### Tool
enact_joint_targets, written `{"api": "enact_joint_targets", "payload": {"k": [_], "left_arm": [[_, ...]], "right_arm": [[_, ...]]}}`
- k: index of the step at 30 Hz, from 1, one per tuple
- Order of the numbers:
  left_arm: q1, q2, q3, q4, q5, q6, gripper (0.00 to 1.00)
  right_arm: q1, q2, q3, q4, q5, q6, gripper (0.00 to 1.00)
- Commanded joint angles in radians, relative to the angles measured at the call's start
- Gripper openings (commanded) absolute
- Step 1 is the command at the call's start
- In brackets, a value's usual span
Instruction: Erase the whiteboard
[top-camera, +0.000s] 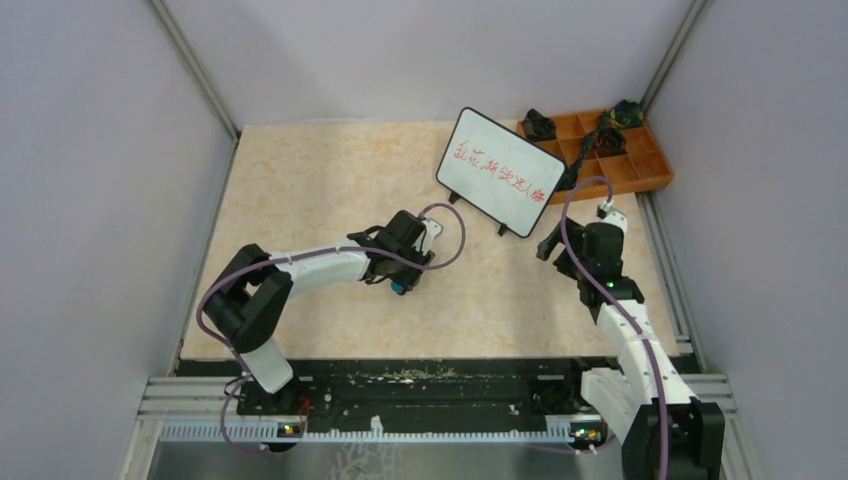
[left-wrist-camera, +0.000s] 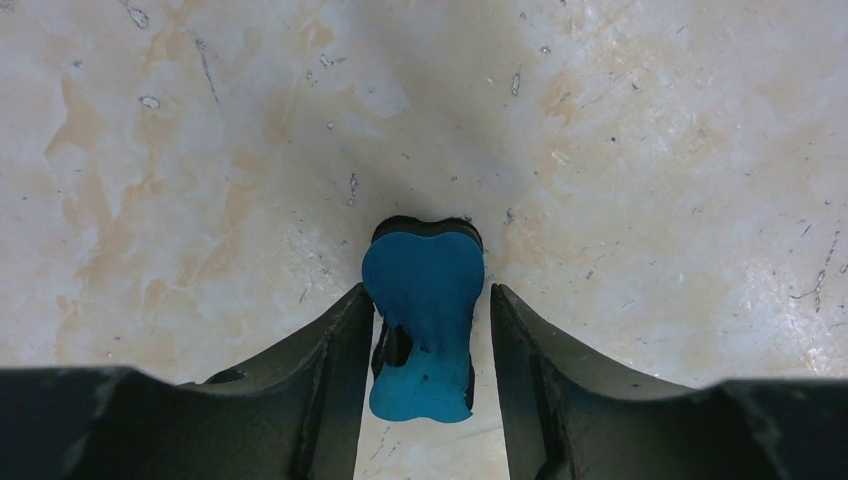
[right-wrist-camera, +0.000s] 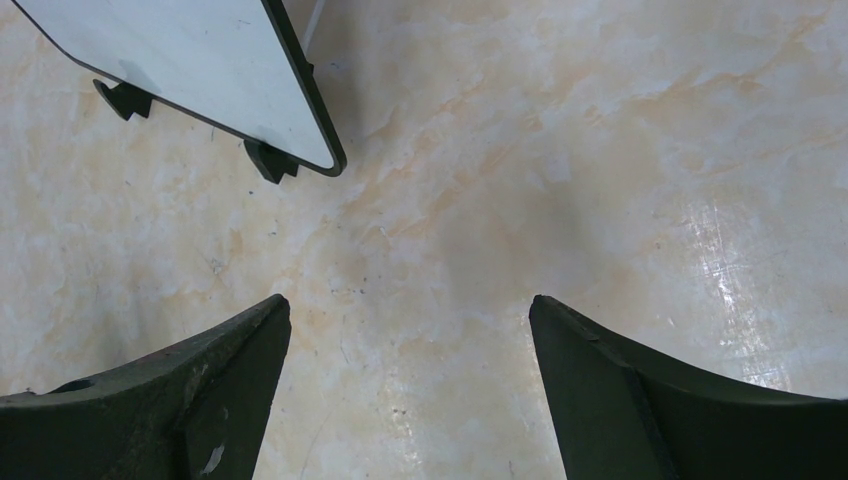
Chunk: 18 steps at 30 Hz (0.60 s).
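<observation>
We see the whiteboard (top-camera: 500, 172) standing tilted on its two black feet at the far right of the table (top-camera: 320, 180), its face covered in red handwriting. Just behind it, in the far right corner, sits an orange tray (top-camera: 650, 165) with dark items in its compartments. The right gripper (right-wrist-camera: 410, 310) hovers near the board's near right corner, its jaws spread wide over bare tabletop. Well to the left, mid-table, the left gripper (left-wrist-camera: 430, 300) is low at the surface, jaws closing around a blue eraser (left-wrist-camera: 425, 330).
</observation>
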Motion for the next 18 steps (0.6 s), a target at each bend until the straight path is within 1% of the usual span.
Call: {"api": "enact_joint_targets", "payload": {"k": [1, 3, 8, 12, 15, 16, 18], "left_arm": [[-0.006, 0.007, 0.02, -0.001, -0.009, 0.015, 0.53], [-0.004, 0.007, 0.017, -0.001, -0.014, 0.015, 0.52], [-0.004, 0.01, 0.013, 0.0, -0.019, 0.015, 0.47], [-0.004, 0.018, 0.015, -0.007, -0.02, 0.015, 0.34], [-0.002, 0.017, 0.018, -0.009, -0.021, 0.013, 0.2], [-0.001, 0.014, 0.018, -0.009, -0.024, 0.012, 0.17], [-0.001, 0.002, 0.016, -0.003, -0.029, 0.005, 0.16]], "right_arm": [[0.004, -0.015, 0.032, 0.045, -0.004, -0.01, 0.89], [0.005, -0.015, 0.031, 0.045, -0.006, -0.009, 0.89], [0.004, -0.015, 0.027, 0.049, -0.007, -0.007, 0.89], [0.004, -0.016, 0.026, 0.047, 0.0, 0.0, 0.89], [0.004, -0.021, 0.026, 0.043, 0.014, 0.013, 0.87], [0.004, -0.026, 0.026, 0.039, 0.02, 0.019, 0.87], [0.005, -0.038, 0.029, 0.026, 0.043, 0.033, 0.86]]}}
